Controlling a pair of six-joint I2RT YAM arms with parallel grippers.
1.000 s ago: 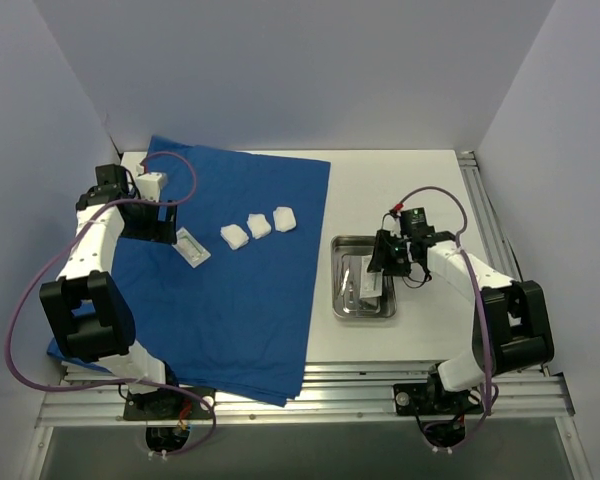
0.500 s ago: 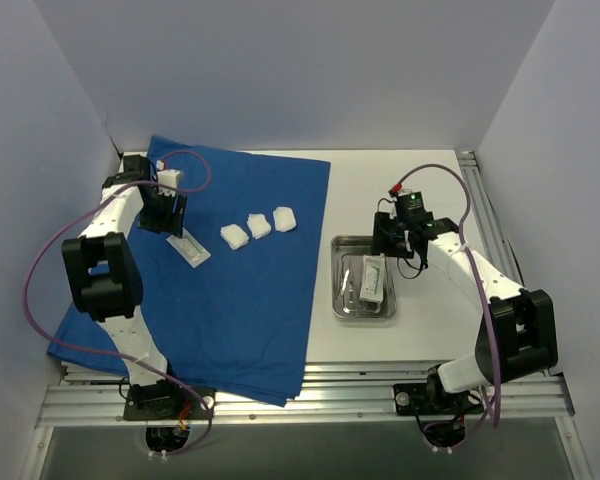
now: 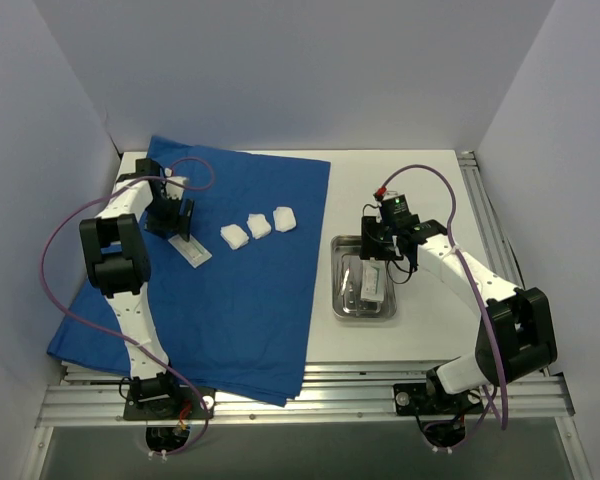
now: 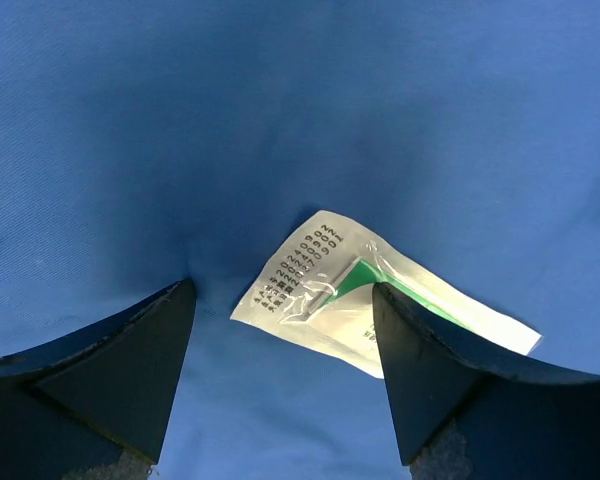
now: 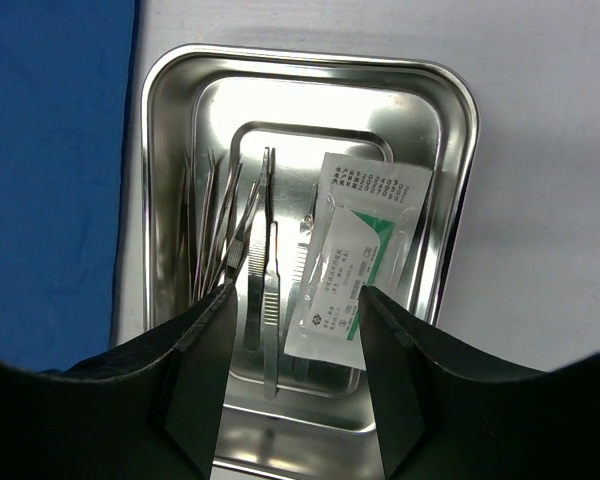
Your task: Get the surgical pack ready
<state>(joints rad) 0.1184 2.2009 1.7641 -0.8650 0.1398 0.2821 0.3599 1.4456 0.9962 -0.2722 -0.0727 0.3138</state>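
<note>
Here, shiny rectangular steel tray (image 5: 168, 150), flat packet (image 5: 355, 262), blue cloth (image 5: 50, 150)

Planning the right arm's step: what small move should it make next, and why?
Probably hold the right gripper still above the packet it has just let go of in the steel tray: its jaws stand open and empty just above it, and the packet lies partly over the instruments.
</note>
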